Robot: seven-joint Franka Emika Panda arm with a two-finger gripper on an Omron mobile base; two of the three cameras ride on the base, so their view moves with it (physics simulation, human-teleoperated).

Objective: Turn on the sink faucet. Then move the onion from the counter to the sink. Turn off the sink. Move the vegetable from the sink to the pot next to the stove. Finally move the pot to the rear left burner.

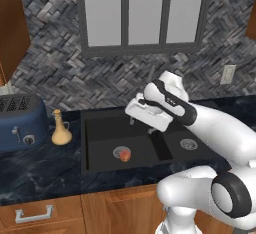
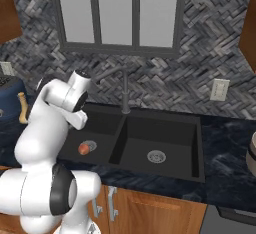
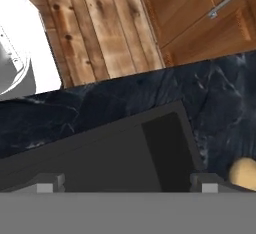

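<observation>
The onion (image 1: 124,154), a small orange-red ball, lies on the drain of the left basin of the black sink (image 1: 100,143); from the other side the onion (image 2: 83,148) sits low in that same basin of the sink (image 2: 165,128). The dark faucet (image 2: 125,90) stands upright behind the divider, and no water stream is visible. My gripper (image 1: 134,118) hovers over the back of the left basin, above and apart from the onion. Its fingertips (image 3: 50,182) are spread wide with nothing between them, so my gripper (image 3: 127,183) is open. A tan sliver of the pot (image 2: 252,154) shows at the right edge on the counter (image 2: 225,143).
A blue toaster (image 1: 22,120) and a tan narrow-necked vase (image 1: 61,129) stand on the counter left of the sink; the vase (image 3: 245,173) also appears beside the basin wall. Wooden cabinets with a drawer handle (image 1: 34,214) run below. A wall outlet (image 2: 219,89) is behind.
</observation>
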